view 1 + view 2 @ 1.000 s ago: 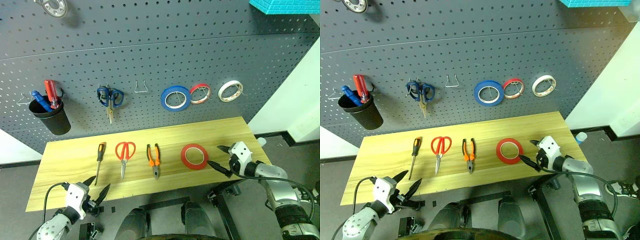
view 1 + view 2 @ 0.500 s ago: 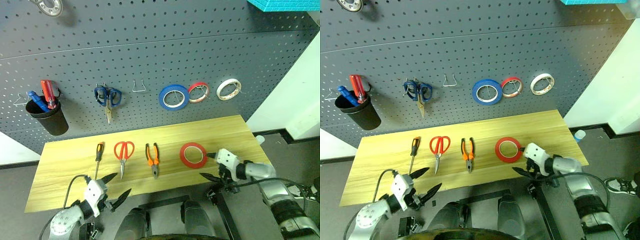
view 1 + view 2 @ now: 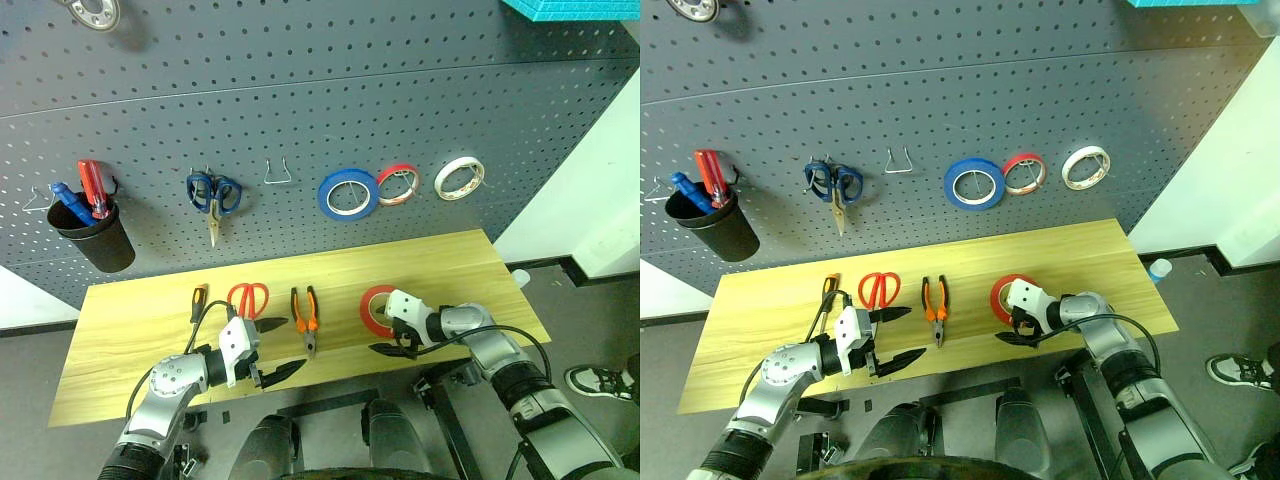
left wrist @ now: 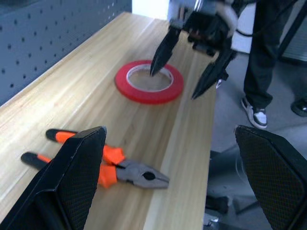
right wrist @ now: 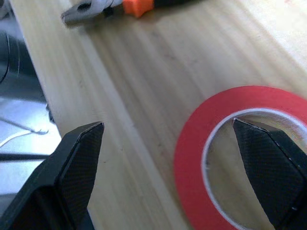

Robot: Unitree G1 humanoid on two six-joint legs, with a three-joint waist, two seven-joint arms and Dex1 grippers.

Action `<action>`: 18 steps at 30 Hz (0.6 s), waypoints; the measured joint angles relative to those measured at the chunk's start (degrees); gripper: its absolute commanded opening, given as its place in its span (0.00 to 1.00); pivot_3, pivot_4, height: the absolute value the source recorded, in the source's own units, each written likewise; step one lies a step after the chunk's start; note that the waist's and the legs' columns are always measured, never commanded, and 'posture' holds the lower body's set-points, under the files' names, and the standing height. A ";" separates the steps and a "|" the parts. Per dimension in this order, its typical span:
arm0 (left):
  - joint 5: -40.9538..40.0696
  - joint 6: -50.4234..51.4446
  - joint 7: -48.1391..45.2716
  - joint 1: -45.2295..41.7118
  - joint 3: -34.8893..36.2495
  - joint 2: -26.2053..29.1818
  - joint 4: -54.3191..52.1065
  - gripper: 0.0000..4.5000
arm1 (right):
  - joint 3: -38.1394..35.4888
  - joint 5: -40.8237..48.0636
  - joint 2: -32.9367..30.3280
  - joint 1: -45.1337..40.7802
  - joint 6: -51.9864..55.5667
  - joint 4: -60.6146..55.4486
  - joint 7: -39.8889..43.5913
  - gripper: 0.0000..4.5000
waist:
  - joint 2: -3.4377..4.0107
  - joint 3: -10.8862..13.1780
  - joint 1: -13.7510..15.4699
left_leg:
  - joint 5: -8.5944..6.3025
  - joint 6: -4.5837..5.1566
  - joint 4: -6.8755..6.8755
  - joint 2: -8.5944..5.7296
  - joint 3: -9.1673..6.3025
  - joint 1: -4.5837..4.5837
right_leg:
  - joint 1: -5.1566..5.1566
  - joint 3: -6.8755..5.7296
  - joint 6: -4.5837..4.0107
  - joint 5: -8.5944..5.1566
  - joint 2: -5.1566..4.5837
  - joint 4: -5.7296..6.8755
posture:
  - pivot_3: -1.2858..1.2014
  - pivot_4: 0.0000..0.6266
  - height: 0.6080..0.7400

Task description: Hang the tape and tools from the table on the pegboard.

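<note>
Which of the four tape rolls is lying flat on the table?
The solid-red tape roll, by the right gripper on the table. The blue, red-edged and whitish rolls hang on the pegboard.

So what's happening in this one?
A humanoid robot is starting to clear a wooden table below a pegboard. Its right gripper, open, straddles the rim of the red tape roll, one finger inside the core. Its left gripper, also open, hovers near the red-handled scissors. The pliers and screwdriver lie untouched. Nothing is lifted yet.
</note>
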 measured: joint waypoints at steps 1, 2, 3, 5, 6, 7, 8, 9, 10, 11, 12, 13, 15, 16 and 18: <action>-0.05 0.21 -0.36 0.42 -0.02 0.07 -0.21 0.99 | 0.27 -0.73 0.32 -0.73 0.08 1.56 -0.76 1.00 | 0.00 0.00 -0.04 | 0.00 0.00 0.01 0.00 0.01 0.01 | 0.00 0.00 0.00 0.00 0.00 0.01 | 0.49 0.17 0.98; -0.05 0.31 -0.53 0.98 -0.07 0.19 -0.68 0.99 | 0.66 -1.55 0.53 -1.51 0.07 2.98 -1.54 1.00 | 0.00 0.00 -0.03 | 0.00 0.00 0.02 0.00 0.00 0.01 | 0.00 0.01 -0.01 0.00 0.00 0.02 | 0.49 0.17 0.98; 0.03 0.25 -0.55 1.46 -0.08 0.41 -1.17 0.99 | 0.87 -2.21 0.76 -2.11 0.02 4.26 -2.12 1.00 | 0.00 0.00 -0.01 | 0.00 0.00 0.02 0.00 0.00 0.02 | 0.00 0.01 -0.01 0.01 0.01 0.03 | 0.49 0.16 0.98; 0.58 -0.37 -0.32 2.33 0.01 1.30 -1.35 0.99 | 1.26 -3.40 0.94 -3.19 -0.40 6.25 -2.91 1.00 | 0.01 0.00 0.00 | 0.01 0.00 0.01 0.00 -0.01 0.03 | 0.00 0.01 -0.01 0.01 0.01 0.04 | 0.49 0.16 0.98; 0.99 -0.96 -0.20 2.67 0.18 1.76 -1.34 0.99 | 1.35 -3.86 0.92 -3.52 -0.78 7.10 -3.06 1.00 | 0.01 0.00 0.00 | 0.01 0.00 0.02 0.00 -0.01 0.02 | 0.00 0.01 -0.01 0.01 0.01 0.04 | 0.49 0.16 0.98; 1.25 -1.19 -0.01 2.93 0.32 2.07 -1.35 0.99 | 1.42 -4.17 0.92 -3.76 -1.11 7.86 -3.15 1.00 | 0.01 0.00 0.00 | 0.01 0.00 0.02 0.00 0.00 0.02 | 0.01 0.01 -0.01 0.01 0.01 0.03 | 0.49 0.16 0.98; 1.29 -1.24 0.21 3.18 0.61 2.14 -1.35 0.99 | 1.53 -4.44 0.93 -3.91 -1.24 8.37 -3.21 1.00 | 0.01 0.00 0.02 | 0.01 0.00 0.02 0.00 0.00 0.02 | 0.01 0.01 -0.01 0.01 0.01 0.02 | 0.49 0.16 0.98; 1.29 -1.25 0.50 3.37 0.83 2.15 -1.37 0.99 | 1.69 -4.70 0.95 -4.15 -1.35 9.14 -3.27 1.00 | 0.01 0.00 0.04 | 0.01 0.00 0.02 0.00 0.00 0.01 | 0.01 0.01 -0.01 0.01 0.01 0.02 | 0.49 0.16 0.98; 1.29 -1.26 0.81 3.66 0.95 2.17 -1.51 0.99 | 1.86 -5.04 0.98 -4.49 -1.56 10.11 -3.29 1.00 | 0.01 0.00 0.01 | 0.01 0.00 0.03 -0.01 0.00 0.02 | 0.01 0.02 -0.01 0.01 0.01 0.01 | 0.49 0.15 0.98; 1.32 -1.26 0.98 3.90 1.01 2.17 -1.68 1.00 | 1.91 -5.30 1.01 -4.87 -1.88 10.60 -3.31 0.96 | 0.01 0.00 0.01 | 0.01 0.00 0.03 0.00 0.00 0.02 | 0.01 0.02 -0.01 0.01 0.01 0.01 | 0.49 0.15 0.98; 1.35 -1.26 1.31 4.11 1.02 2.17 -1.99 1.00 | 1.91 -5.55 1.05 -5.29 -2.23 11.36 -3.34 0.91 | 0.01 0.00 0.00 | 0.01 0.00 0.03 0.00 0.00 0.03 | 0.02 0.02 -0.01 0.01 0.01 0.02 | 0.49 0.15 0.98; 1.37 -1.25 1.63 4.15 1.03 2.17 -2.30 1.00 | 1.89 -5.61 1.05 -5.52 -2.43 11.87 -3.44 0.86 | 0.01 0.00 0.01 | 0.01 0.00 0.03 0.00 0.00 0.04 | 0.02 0.02 -0.01 0.01 0.01 0.03 | 0.49 0.14 0.98; 1.39 -1.06 2.28 4.19 1.09 2.17 -3.28 1.00 | 1.89 -5.97 1.22 -6.26 -2.57 13.10 -3.86 0.71 | 0.02 -0.02 0.01 | 0.01 -0.01 0.03 0.00 0.00 0.06 | 0.04 0.02 -0.02 0.02 0.01 0.05 | 0.49 0.14 0.98; 1.39 -0.98 2.53 4.18 1.09 2.17 -3.83 1.00 | 1.88 -6.10 1.29 -6.55 -2.70 13.63 -4.08 0.64 | 0.02 -0.03 0.00 | 0.01 -0.01 0.03 0.00 0.00 0.07 | 0.05 0.02 -0.02 0.03 0.01 0.05 | 0.49 0.14 0.98; 1.39 -0.53 3.17 4.16 1.11 2.18 -4.78 1.00 | 1.88 -6.44 1.39 -7.20 -3.13 14.86 -4.75 0.48 | 0.04 -0.05 -0.02 | 0.01 -0.01 0.05 0.00 0.00 0.08 | 0.07 0.02 -0.03 0.03 0.01 0.05 | 0.49 0.13 0.98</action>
